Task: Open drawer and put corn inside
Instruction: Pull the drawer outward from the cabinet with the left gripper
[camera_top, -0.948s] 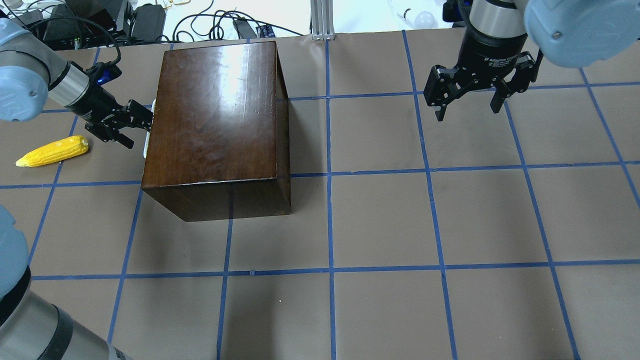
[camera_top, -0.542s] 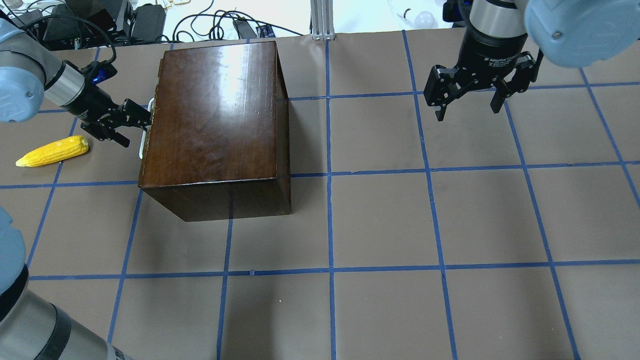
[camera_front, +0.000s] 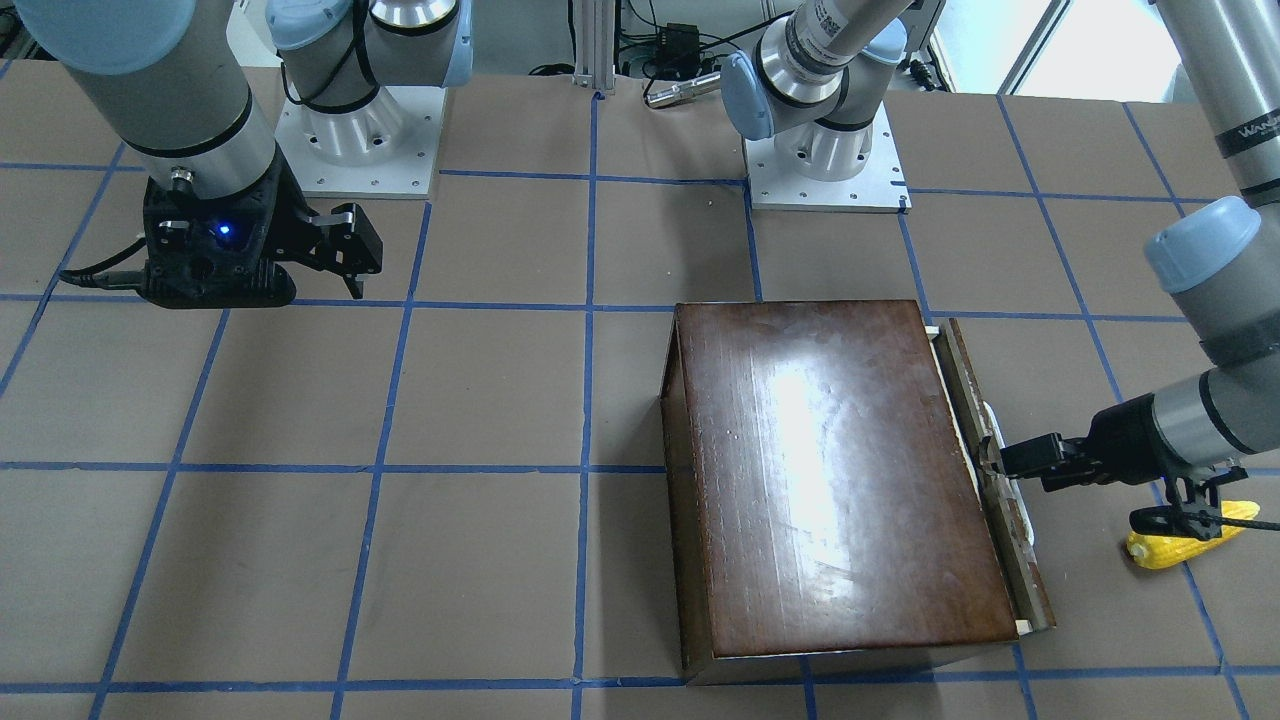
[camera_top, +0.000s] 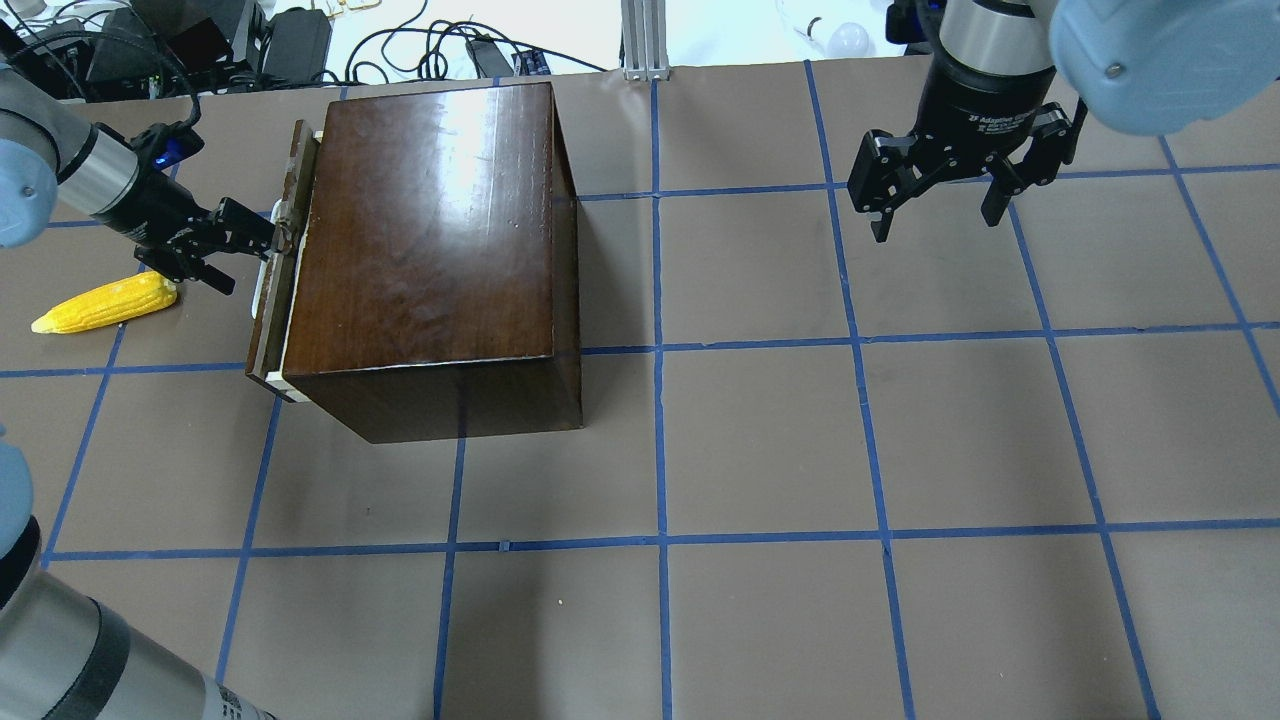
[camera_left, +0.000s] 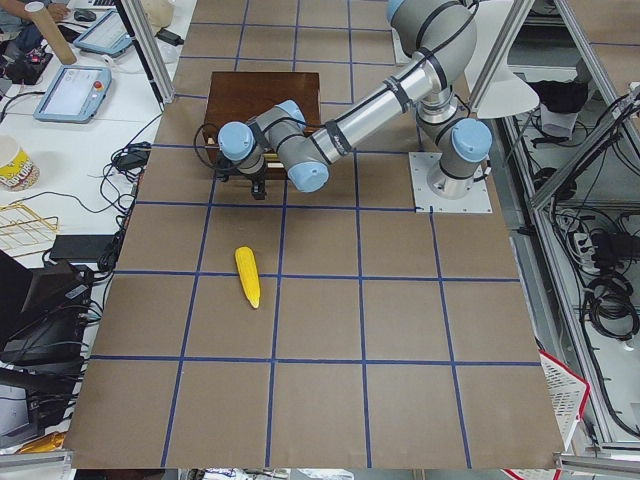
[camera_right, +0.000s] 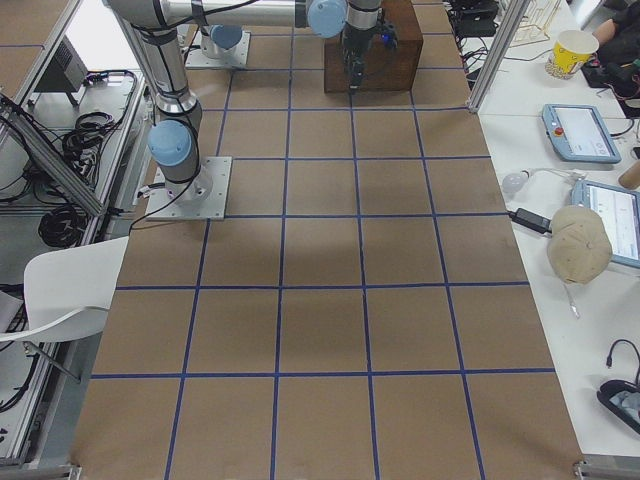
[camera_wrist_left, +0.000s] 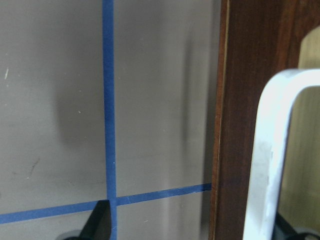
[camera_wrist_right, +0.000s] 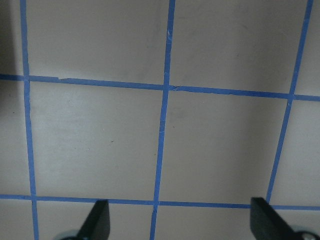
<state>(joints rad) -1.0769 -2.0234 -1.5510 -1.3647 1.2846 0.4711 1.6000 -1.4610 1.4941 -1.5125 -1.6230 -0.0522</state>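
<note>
Left end effector (camera_top: 248, 262) has its jaws spread across the white handle (camera_top: 262, 288) of the drawer (camera_top: 263, 348), which is cracked open a bit. Corn (camera_top: 105, 303) lies just left of it on the counter (camera_top: 760, 440). Right end effector (camera_top: 935, 228) hangs wide open, far right.

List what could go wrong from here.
1. The corn lies close to the left gripper, on the drawer's opening side; pulling further may knock it away.
2. The left gripper looks open, only hooking the handle, so it may slip off.
3. Nothing braces the box; it could slide.
</note>
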